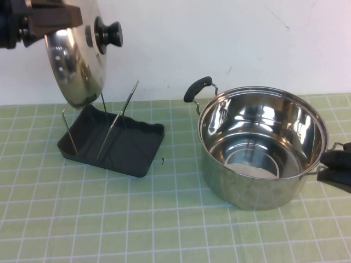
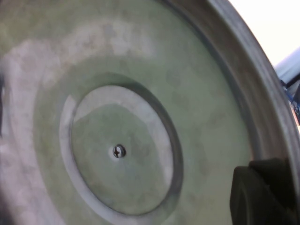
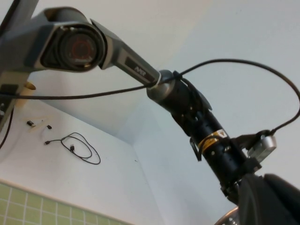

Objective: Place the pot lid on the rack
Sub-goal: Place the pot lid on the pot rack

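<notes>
The pot lid (image 1: 77, 60), shiny steel with a black knob (image 1: 108, 33), hangs on edge at the far left, its lower rim just above the rack's rear wire loops (image 1: 118, 118). My left gripper (image 1: 55, 24) is shut on the lid's upper rim. The left wrist view is filled by the lid's underside (image 2: 140, 93), with one dark finger (image 2: 262, 192) on its edge. The rack (image 1: 137, 148), a dark grey tray, lies flat below the lid. My right gripper (image 1: 337, 167) is shut on nothing, high above the table and out of the high view.
The deep steel pot (image 1: 258, 142) stands right of the rack, one black handle (image 1: 196, 89) pointing to the back left. A green tiled mat (image 1: 164, 219) covers the table, and a white wall (image 1: 230, 44) runs behind. The left arm (image 3: 187, 108) shows in the right wrist view.
</notes>
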You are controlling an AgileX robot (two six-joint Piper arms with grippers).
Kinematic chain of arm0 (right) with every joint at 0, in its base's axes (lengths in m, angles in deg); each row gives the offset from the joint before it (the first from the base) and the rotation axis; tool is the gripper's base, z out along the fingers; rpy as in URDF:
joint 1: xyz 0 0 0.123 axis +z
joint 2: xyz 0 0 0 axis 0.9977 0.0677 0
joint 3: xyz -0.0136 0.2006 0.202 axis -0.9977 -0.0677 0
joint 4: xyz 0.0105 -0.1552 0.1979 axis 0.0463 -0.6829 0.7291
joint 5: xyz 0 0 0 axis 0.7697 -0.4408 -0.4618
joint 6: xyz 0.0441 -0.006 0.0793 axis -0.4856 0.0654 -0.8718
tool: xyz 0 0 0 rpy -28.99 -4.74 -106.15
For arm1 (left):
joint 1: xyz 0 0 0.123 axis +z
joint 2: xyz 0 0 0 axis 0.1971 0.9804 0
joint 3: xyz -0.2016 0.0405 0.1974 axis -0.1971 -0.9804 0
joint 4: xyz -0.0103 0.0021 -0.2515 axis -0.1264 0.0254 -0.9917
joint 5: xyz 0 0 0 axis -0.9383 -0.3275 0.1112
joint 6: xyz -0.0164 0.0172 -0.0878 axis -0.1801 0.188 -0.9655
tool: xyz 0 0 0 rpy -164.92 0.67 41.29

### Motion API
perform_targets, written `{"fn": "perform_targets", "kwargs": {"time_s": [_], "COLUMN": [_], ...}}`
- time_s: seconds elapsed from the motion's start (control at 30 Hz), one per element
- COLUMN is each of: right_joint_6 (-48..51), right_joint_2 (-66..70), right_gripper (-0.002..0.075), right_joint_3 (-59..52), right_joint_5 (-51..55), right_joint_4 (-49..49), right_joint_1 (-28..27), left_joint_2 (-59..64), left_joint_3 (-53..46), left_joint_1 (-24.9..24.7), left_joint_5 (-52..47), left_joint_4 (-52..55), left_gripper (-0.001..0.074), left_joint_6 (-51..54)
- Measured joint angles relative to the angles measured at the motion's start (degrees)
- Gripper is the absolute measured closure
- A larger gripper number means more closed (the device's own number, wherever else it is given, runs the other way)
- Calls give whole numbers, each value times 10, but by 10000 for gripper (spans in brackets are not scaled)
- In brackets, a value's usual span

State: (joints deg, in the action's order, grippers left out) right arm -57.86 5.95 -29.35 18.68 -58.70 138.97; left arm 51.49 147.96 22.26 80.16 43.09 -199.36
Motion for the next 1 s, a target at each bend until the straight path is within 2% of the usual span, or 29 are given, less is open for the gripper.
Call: {"fn": "perform_targets", "kwargs": {"time_s": [0.37,1.0], "right_joint_6": [0,27], "right_joint_2": [0,0], "right_gripper": [726,726], "right_joint_3": [-35,-46], "right_joint_5": [0,-1], "right_joint_4": [0,-3], "right_joint_1": [0,0], "left_joint_2": [93,86], "left_joint_3": [0,-126], "left_joint_1": [0,-11], "left_joint_5": [-5,-20], "left_joint_4": [0,0], "left_gripper": [710,710], "left_joint_6": [95,367]}}
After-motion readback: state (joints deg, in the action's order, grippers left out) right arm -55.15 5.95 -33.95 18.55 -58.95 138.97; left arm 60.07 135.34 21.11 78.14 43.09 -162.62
